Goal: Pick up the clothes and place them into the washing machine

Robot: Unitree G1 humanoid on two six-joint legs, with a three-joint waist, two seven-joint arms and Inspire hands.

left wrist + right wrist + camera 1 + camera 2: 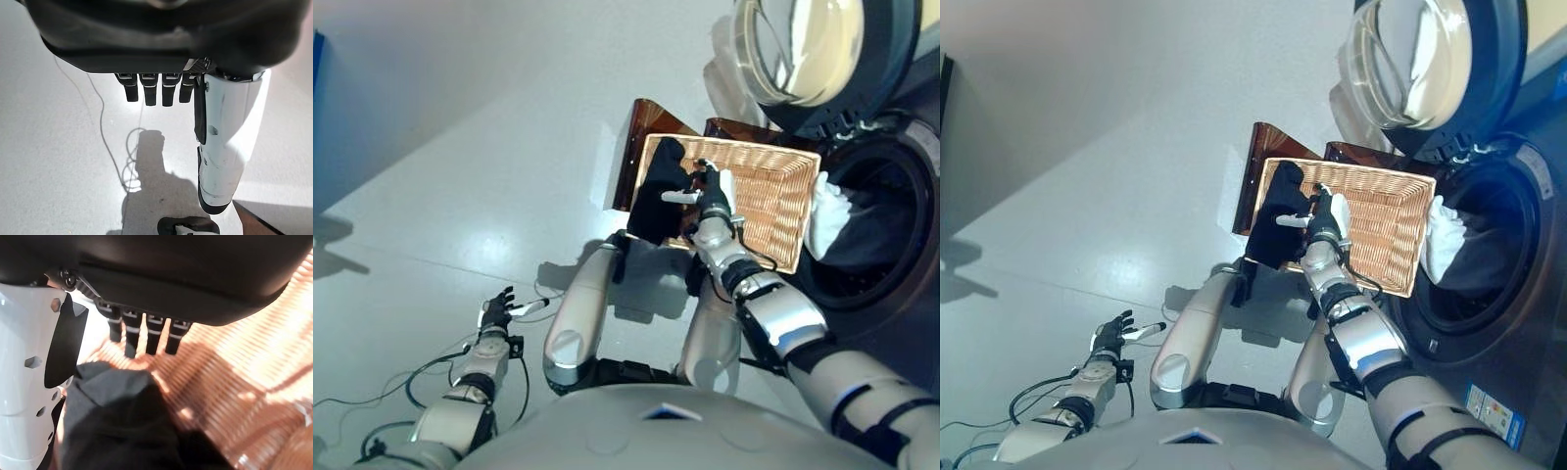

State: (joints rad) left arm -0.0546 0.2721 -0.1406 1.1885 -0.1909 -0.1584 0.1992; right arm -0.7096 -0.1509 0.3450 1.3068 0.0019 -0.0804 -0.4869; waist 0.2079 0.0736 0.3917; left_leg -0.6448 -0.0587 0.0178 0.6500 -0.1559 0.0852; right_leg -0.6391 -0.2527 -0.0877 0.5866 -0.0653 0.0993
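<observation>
Grey floor; right hand apparently open above basket's black garment.

The right arm reaches forward, its right hand hovering palm-down with fingers straight and thumb spread; the left arm hangs low at the side, left hand relaxed, fingers extended.

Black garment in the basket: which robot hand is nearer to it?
Right. The right robot hand is over the basket, beside the black garment. The left robot hand is far off, over bare floor.
</observation>
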